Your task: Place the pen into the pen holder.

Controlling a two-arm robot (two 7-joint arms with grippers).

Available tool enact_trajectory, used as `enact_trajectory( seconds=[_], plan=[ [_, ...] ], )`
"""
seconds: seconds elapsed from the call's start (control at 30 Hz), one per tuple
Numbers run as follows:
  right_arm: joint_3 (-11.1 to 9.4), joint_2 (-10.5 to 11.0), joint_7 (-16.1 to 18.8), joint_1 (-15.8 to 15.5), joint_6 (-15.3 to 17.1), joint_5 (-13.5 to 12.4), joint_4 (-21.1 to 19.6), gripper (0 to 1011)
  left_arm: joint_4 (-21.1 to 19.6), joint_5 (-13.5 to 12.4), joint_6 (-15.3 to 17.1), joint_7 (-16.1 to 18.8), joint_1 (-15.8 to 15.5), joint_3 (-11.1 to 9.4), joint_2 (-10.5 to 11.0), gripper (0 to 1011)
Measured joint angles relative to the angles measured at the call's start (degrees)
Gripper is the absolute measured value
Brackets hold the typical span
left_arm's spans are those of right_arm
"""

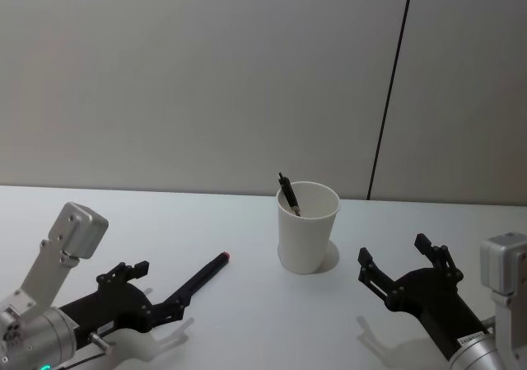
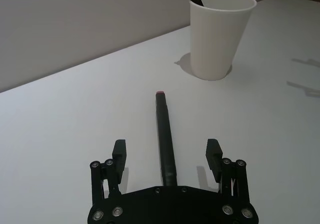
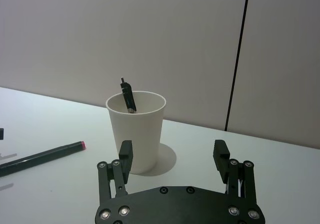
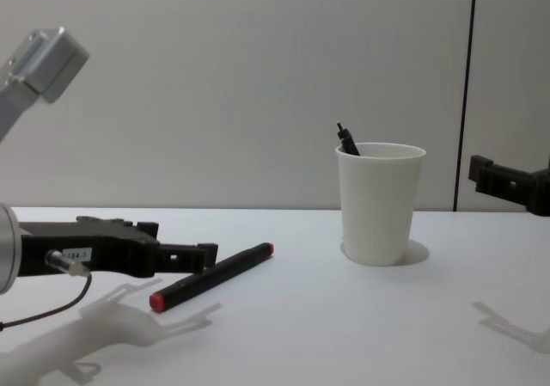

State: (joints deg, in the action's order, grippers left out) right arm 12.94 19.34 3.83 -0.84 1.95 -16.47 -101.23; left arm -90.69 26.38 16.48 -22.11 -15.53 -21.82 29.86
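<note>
On the table [image 1: 99,213] left of the cup [image 1: 307,230], the pen [image 2: 161,114] lies flat between the spread fingers of my left gripper [image 2: 166,146]. My right gripper [image 3: 173,148] hangs right of the cup, fingers apart.

**Soft overhead light, pale shadows on a bright table**

The scene is evenly and fairly brightly lit. The white matte tabletop [image 1: 263,320] is the brightest surface, and the plain grey wall panel [image 1: 206,73] behind it reads duller. Light falls from above. The tapered white paper cup [image 1: 307,222] throws a faint, soft-edged shadow from its base toward the robot's right, and its inside is lightly shaded. The black left gripper [image 1: 160,288] and the black right gripper [image 1: 395,250], both held above the table, cast diffuse grey shadows beneath themselves, plainest in the chest view. The black marker with a red tip [image 1: 202,278] carries a thin sheen along its barrel.
</note>
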Motion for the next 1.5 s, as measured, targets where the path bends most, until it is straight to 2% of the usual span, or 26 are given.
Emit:
enact_trajectory(
  seconds=[0.33, 0.63, 1.07, 1.5],
  plan=[
    [0.0, 0.0, 0.0, 0.0, 0.0, 0.0, 0.0, 1001, 3.7, 1.5, 3.0, -3.6, -3.1, -1.4, 0.5, 1003],
    [0.0, 0.0, 0.0, 0.0, 0.0, 0.0, 0.0, 1001, 6.0, 2.1, 4.9, -4.8, -5.0, -2.4, 0.6, 1003],
    [0.0, 0.0, 0.0, 0.0, 0.0, 0.0, 0.0, 1001, 7.5, 2.3, 6.5, -4.2, -6.4, -3.5, 0.4, 1003],
    [0.0, 0.0, 0.0, 0.0, 0.0, 0.0, 0.0, 1001, 5.8, 2.0, 7.4, -2.2, -6.3, -4.5, -0.1, 1003]
  ],
)
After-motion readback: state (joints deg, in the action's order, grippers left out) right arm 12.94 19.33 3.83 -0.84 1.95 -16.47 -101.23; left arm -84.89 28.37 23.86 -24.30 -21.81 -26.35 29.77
